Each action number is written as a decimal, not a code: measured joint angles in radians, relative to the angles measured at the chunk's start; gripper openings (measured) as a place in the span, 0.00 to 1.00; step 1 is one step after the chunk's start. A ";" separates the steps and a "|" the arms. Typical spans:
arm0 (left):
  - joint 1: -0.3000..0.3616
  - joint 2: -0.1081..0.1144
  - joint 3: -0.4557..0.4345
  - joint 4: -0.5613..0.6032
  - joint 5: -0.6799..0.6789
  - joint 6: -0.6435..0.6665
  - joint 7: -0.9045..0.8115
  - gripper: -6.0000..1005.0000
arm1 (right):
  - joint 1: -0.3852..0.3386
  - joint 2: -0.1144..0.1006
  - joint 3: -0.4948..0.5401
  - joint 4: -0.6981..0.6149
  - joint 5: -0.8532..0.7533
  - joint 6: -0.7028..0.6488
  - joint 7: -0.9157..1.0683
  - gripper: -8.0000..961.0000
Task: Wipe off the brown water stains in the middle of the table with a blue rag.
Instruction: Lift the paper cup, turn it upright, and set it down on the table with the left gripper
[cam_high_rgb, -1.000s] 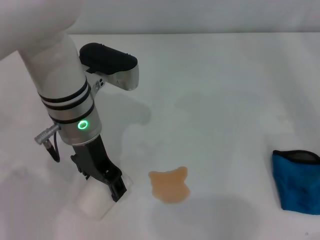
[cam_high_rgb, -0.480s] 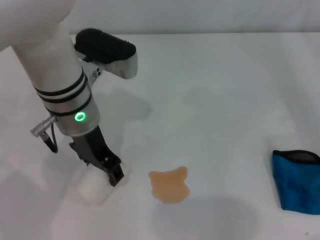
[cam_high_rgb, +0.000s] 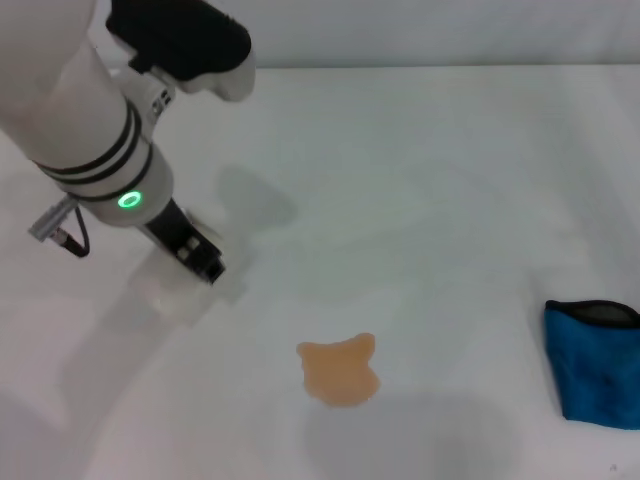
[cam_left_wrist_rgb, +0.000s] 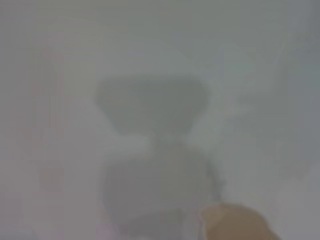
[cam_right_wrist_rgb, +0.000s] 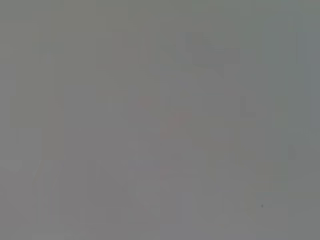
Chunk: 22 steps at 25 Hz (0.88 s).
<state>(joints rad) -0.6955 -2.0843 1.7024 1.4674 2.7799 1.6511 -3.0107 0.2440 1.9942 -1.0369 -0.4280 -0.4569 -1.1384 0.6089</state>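
A white paper cup (cam_high_rgb: 185, 290) is on the tabletop (cam_high_rgb: 430, 200), and it sits at the left, under the left gripper (cam_high_rgb: 195, 258), whose dark fingers (cam_high_rgb: 205, 262) reach down to the cup's upper side; whether they are clamped on it or merely touching it cannot be told. The thick white forearm with its green ring light slants in from the upper left corner and covers that part of the surface. The brown water stains (cam_high_rgb: 341, 370) lie as one small lobed puddle near the front middle, well apart from the cup and with bare white surface all around. The blue rag (cam_high_rgb: 593, 361) lies folded at the far right, its dark edge turned up, cut off by the picture's right border and well clear of the puddle. Between puddle and rag nothing stands, and the whole back half of the surface is open up to its far edge. The left wrist view shows only a blurred shadow and a tan patch. The right gripper is in no view.
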 joint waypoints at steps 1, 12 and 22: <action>0.025 0.000 0.008 0.043 0.019 -0.023 0.000 0.58 | 0.000 0.000 0.000 0.000 0.000 0.000 0.000 0.90; 0.212 0.011 0.146 0.168 0.054 -0.334 0.062 0.48 | 0.000 0.000 0.004 0.001 0.000 0.009 0.000 0.90; 0.410 0.010 0.117 0.196 0.056 -0.704 0.165 0.44 | 0.003 0.000 0.014 0.002 -0.002 0.039 0.000 0.90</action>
<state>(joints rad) -0.2859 -2.0746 1.8195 1.6634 2.8357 0.9467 -2.8461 0.2470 1.9942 -1.0228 -0.4263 -0.4591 -1.0991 0.6090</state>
